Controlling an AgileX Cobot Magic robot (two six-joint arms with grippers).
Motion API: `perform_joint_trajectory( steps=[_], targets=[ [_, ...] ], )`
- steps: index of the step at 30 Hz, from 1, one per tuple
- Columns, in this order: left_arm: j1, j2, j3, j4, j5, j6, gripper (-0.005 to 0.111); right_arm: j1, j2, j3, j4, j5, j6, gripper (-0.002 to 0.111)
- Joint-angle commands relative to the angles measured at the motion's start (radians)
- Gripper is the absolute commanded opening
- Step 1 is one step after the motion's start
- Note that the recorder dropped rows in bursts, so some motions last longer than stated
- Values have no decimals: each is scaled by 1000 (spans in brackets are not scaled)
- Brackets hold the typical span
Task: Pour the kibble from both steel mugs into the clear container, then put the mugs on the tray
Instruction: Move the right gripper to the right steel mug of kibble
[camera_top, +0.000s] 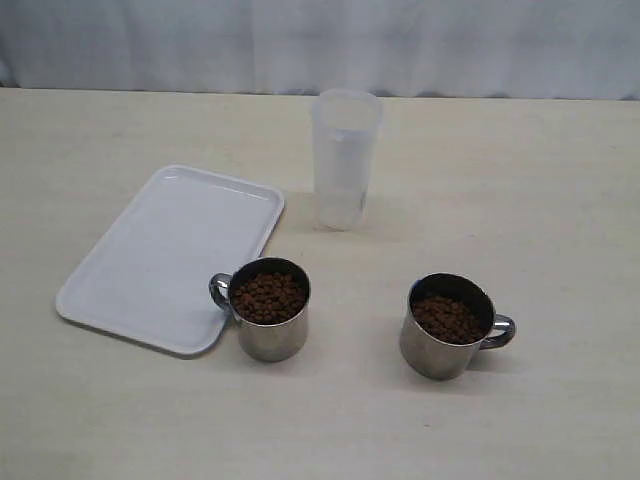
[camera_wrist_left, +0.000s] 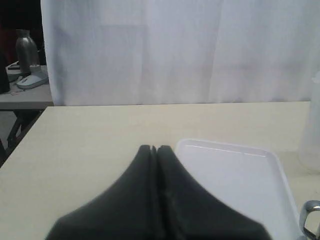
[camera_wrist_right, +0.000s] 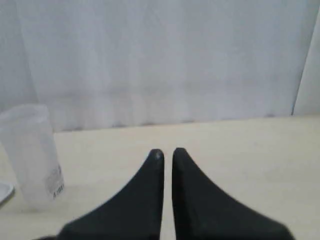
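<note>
Two steel mugs stand upright on the table, both full of dark-brown kibble (camera_top: 268, 297). The left mug (camera_top: 271, 333) touches the tray's near right edge, handle toward the tray. The right mug (camera_top: 436, 347) stands apart, handle pointing right. The clear container (camera_top: 344, 160) stands empty behind them, also seen in the right wrist view as the clear container (camera_wrist_right: 31, 155). The white tray (camera_top: 150, 260) lies flat at the left. Neither arm shows in the exterior view. My left gripper (camera_wrist_left: 154, 148) is shut and empty, above the table beside the tray (camera_wrist_left: 235, 175). My right gripper (camera_wrist_right: 168, 152) is shut with a thin slit, holding nothing.
A pale curtain hangs along the table's far edge. In the left wrist view a grey side table with a dark bottle (camera_wrist_left: 26, 49) stands beyond the table's corner, and a mug handle (camera_wrist_left: 310, 217) peeks in at the frame's edge.
</note>
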Motion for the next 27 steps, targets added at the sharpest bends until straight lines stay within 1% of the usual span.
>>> perform_joint_trajectory(
  steps=[1,4,6,8,9,10,11,12,13,14,15,16,18,20,22,23,24,27],
  targets=[
    [-3,-1,1,-1,-10,-11,0,2,-3,2,10,-150,-8,5],
    [-3,-1,1,-1,-12,-11,0,2,-3,2,67,-221,13,5],
    [-3,-1,1,-1,-12,-11,0,11,-3,2,84,-236,13,5],
    [-3,-1,1,-1,-12,-11,0,29,-3,2,84,-178,13,5],
    [-3,-1,1,-1,-12,-11,0,56,-3,2,84,-88,16,5],
    [-3,-1,1,-1,-12,-11,0,76,5,2,86,-35,16,5],
    [-3,-1,1,-1,-12,-11,0,126,47,2,140,13,16,5],
    [-3,-1,1,-1,-12,-11,0,160,75,2,169,7,12,5],
    [-3,-1,1,-1,-12,-11,0,228,136,2,180,-15,5,5],
    [-3,-1,1,-1,-12,-11,0,267,175,2,186,-29,5,5],
    [-3,-1,1,-1,-12,-11,0,350,260,2,189,-61,5,5],
    [-3,-1,1,-1,-12,-11,0,391,316,2,189,-87,5,5],
    [-3,-1,1,-1,-12,-11,0,518,549,2,189,-194,5,5],
    [-3,-1,1,-1,-12,-11,0,587,751,2,189,-306,5,5],
    [-3,-1,1,-1,-6,-11,0,627,944,2,189,-416,5,5],
    [-3,-1,1,-1,-6,-11,0,630,1034,-8,189,-418,5,5],
    [-3,-1,1,-1,-6,-11,0,630,1127,-43,189,-409,5,9],
    [-3,-1,1,-1,-6,-11,0,630,1264,-113,189,-409,5,24]
  ],
)
